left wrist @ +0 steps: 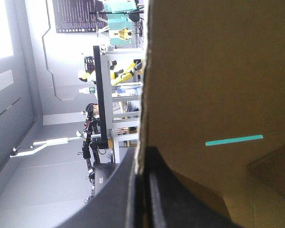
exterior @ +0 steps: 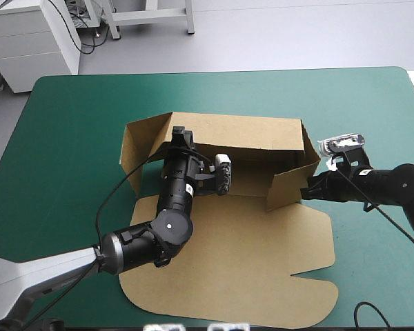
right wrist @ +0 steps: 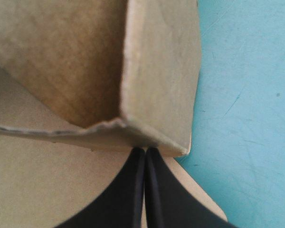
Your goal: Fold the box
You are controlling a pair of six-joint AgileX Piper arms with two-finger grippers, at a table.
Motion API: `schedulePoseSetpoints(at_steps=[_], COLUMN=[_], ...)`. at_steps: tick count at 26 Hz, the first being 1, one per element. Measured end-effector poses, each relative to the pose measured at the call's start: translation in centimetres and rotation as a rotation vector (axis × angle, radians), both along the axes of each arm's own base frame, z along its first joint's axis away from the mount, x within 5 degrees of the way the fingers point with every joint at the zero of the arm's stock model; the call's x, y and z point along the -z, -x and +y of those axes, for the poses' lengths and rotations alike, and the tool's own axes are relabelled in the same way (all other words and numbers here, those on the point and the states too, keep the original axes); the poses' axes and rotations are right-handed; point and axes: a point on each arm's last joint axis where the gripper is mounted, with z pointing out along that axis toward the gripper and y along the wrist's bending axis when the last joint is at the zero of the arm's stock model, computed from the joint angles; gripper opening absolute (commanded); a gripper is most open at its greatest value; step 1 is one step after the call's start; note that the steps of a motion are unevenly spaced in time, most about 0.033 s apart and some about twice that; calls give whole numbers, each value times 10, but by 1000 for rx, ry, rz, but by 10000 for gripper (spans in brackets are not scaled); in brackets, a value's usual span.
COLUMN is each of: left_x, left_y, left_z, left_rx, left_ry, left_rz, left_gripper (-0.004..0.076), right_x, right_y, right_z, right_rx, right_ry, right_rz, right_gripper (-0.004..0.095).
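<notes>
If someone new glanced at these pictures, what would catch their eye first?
The brown box in the middle of the table, half-formed: far walls raised, its lid flat toward the near edge. The left gripper pinches the far wall's edge, while the right gripper, shut, meets the right wall's outer corner.

A robotics laboratory is indicated: a table point(exterior: 76, 138) covered in teal-green is worked at by two robot arms point(exterior: 174, 200). Beyond it, a white cabinet point(exterior: 27, 41) and a white metal frame point(exterior: 152, 14) are set on a bare grey floor point(exterior: 297, 34), where black cables point(exterior: 100, 43) are trailed.
</notes>
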Motion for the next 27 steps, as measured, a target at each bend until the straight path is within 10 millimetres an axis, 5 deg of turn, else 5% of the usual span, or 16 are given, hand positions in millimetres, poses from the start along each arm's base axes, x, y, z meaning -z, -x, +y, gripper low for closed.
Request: schedulePoseSetpoints(at_steps=[7,14,17,23,25,27], left_x=[0,0,0,0,0,0], left_y=[0,0,0,0,0,0], left_z=[0,-1,-1,-1,-1,-1], left_rx=[4,6,6,7,7,7], left_ry=[0,1,1,1,1,1], left_rz=[2,3,3,3,3,3], left_gripper=[-8,-8,-8,-8,-8,-8], right_x=[1,1,1,-2,-6,-10], right_y=[2,3,3,7,8,11], right_z=[1,2,2,-2,-2,-1], right_rx=[-59,-87,-92,-74,-84,-104], right_ry=[24,37,37,80,82,75], right_rz=[-5,-11,-5,69,93,122], right_gripper=[86,574,670,604,447,40])
